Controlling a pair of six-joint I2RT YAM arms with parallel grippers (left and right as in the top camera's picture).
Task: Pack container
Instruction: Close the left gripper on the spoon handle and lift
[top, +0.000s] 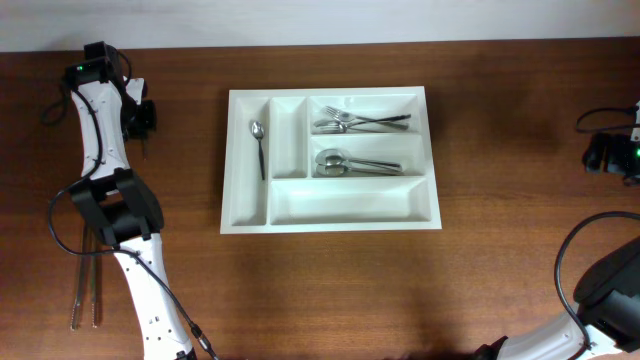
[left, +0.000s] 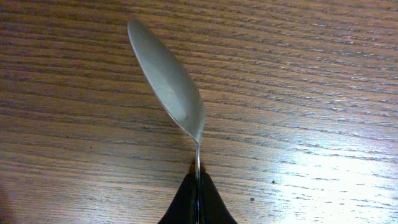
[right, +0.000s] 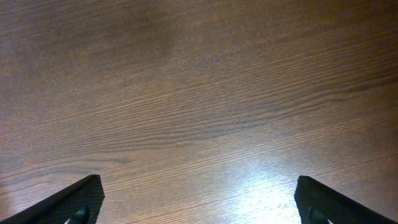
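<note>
From above, the white tray (top: 330, 215) sits in the middle of the table (top: 480, 280), a teaspoon (top: 259, 145) in its leftmost slot. The left gripper (top: 143, 120) is well off to its left, too small to read.

Left wrist: its fingers (left: 184, 208) are pressed together, pinching a spoon (left: 168, 81) by the neck, handle hidden.

Right wrist: the right gripper (right: 199, 199) is spread wide, only its tips showing.
</note>
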